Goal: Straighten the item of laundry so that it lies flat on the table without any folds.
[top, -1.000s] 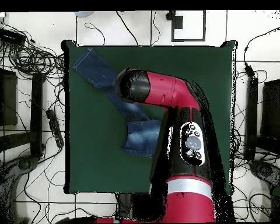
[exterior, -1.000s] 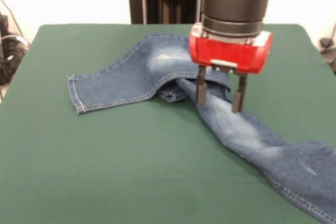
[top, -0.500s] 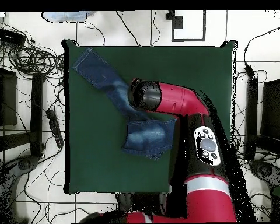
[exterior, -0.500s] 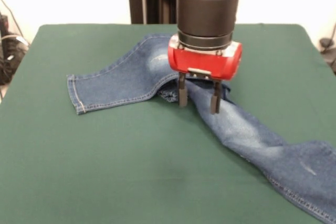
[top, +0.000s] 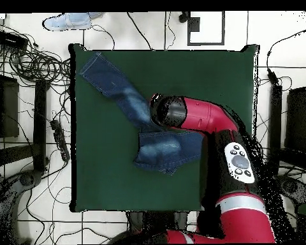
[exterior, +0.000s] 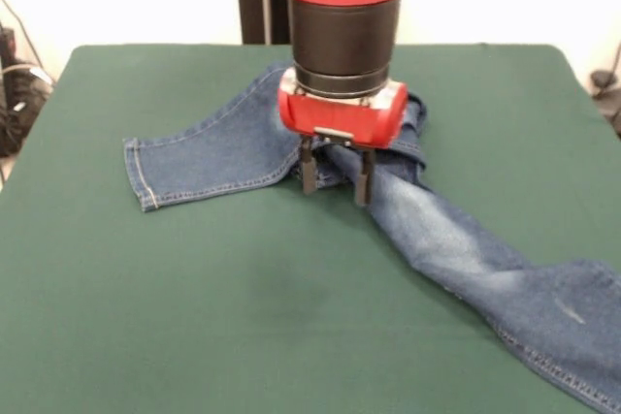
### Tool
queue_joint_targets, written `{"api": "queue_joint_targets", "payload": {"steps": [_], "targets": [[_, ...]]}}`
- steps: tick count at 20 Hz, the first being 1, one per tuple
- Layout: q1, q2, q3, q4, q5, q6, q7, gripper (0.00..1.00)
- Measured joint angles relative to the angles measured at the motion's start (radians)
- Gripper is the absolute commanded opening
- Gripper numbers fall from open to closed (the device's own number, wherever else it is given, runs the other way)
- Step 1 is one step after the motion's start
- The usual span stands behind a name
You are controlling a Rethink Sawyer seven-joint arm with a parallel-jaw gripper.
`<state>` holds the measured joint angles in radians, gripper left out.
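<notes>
**Mia:** Why is the gripper [exterior: 337, 181] so low near the jeans [exterior: 243, 138]?

**Ben:** It hangs above the bare table, just in front of the spot where the two legs meet; its two fingers are spread apart, with no cloth between them; they hold nothing. Behind it is likely the fold it wants to grab.

**Mia:** Where do the jeans lie?

**Ben:** On the table [exterior: 213, 327]; in the front view one leg points at the left edge and lies fairly flat; the other leg runs down to the near right corner, and its end goes out of the picture. The top part is crumpled under the arm, toward the far edge.

**Mia:** Is the other leg over the table's side?

**Ben:** From above, the jeans [top: 159, 148] show one leg reaching close to a corner of the table [top: 213, 76]; it looks to be on the green cloth, but only just.

**Mia:** So they are not flat?

**Ben:** No; the legs bend apart like a crooked V, and the middle is folded on itself; that part probably has to be pulled out first.

**Mia:** What could go wrong?

**Ben:** A pinch might take two layers at once; then the fold would just move along.
</notes>
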<state>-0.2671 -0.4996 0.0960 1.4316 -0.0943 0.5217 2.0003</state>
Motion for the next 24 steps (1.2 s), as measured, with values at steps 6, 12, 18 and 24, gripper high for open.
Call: {"api": "queue_joint_targets", "payload": {"steps": [6, 12, 18, 24], "targets": [[-0.045, 0.000, 0.032, 0.019, -0.045, 0.000, 0.000, 1.00], [-0.075, 0.000, 0.057, 0.027, -0.079, 0.000, 0.000, 1.00], [-0.135, 0.000, 0.099, 0.029, -0.108, 0.000, 0.000, 1.00], [-0.201, 0.001, 0.131, 0.028, -0.132, 0.001, 0.000, 1.00]]}}
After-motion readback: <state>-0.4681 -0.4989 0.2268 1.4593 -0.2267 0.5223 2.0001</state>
